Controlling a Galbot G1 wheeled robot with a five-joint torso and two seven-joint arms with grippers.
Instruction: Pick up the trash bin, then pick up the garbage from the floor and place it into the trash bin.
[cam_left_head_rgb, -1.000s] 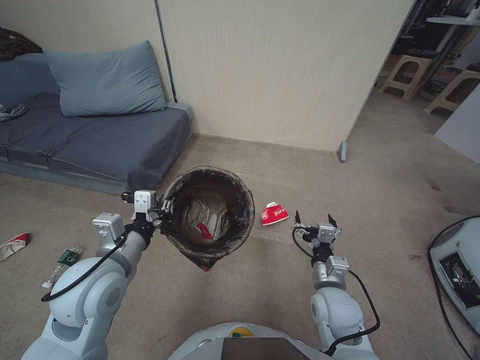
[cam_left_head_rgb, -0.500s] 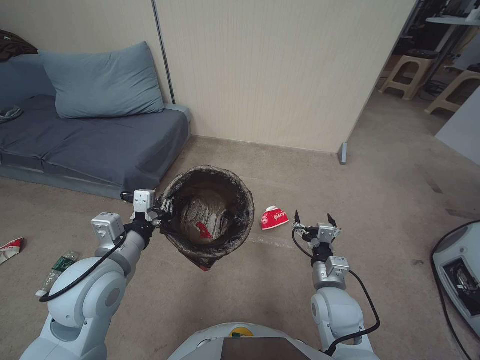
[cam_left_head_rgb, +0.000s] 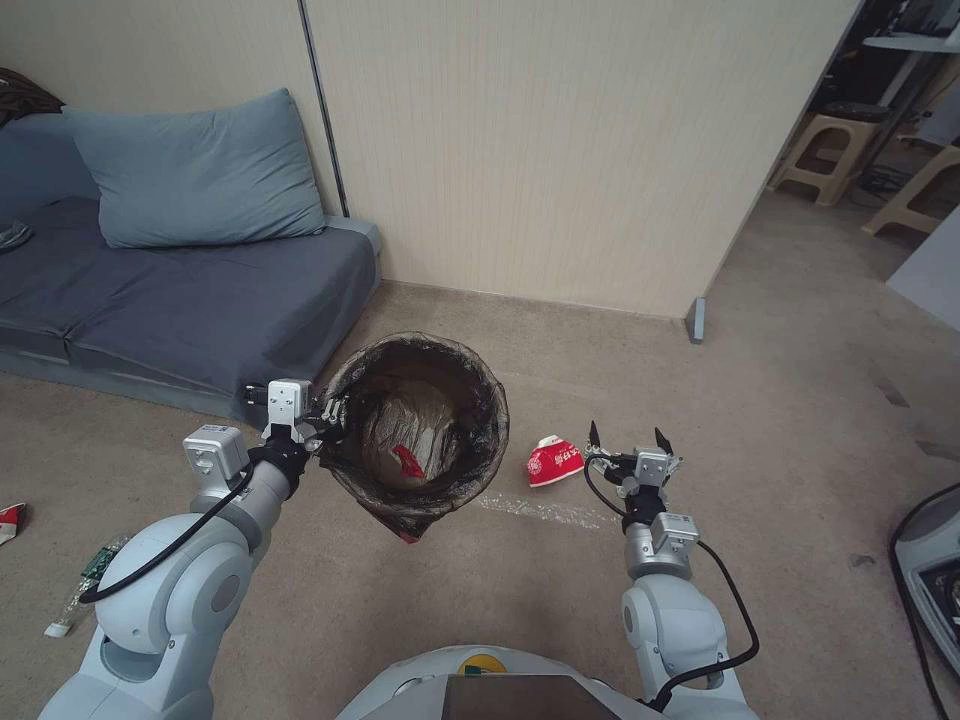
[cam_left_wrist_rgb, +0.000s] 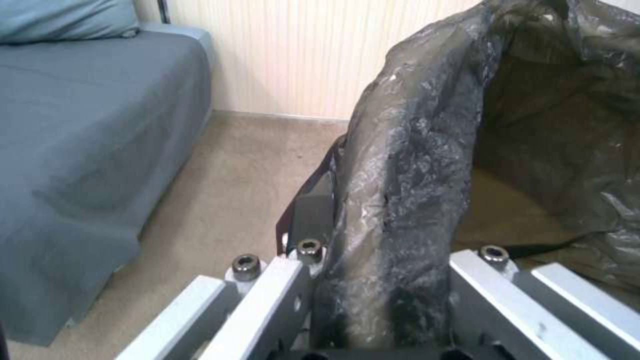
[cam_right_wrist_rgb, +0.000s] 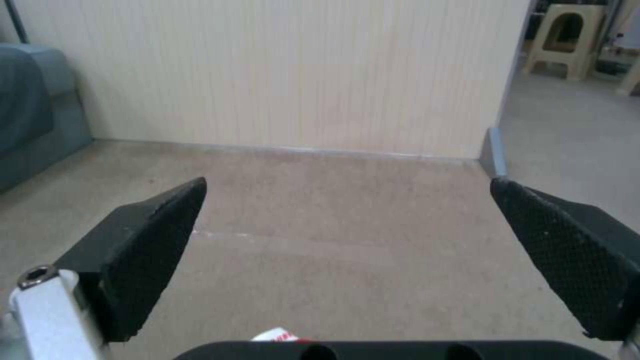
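Crushed red-white cup (cam_left_head_rgb: 555, 463) on the floor (cam_left_head_rgb: 560, 590), just left of the open right end effector (cam_left_head_rgb: 630, 438); left end effector (cam_left_head_rgb: 330, 418) clamping the trash bin (cam_left_head_rgb: 417, 430) rim.

Ahead of your grippers stood a cream panelled wall (cam_left_head_rgb: 560, 150); off your left arm sat a grey-blue sofa (cam_left_head_rgb: 180, 300) with a cushion (cam_left_head_rgb: 190, 170), and beyond your right, plastic stools (cam_left_head_rgb: 815, 150).
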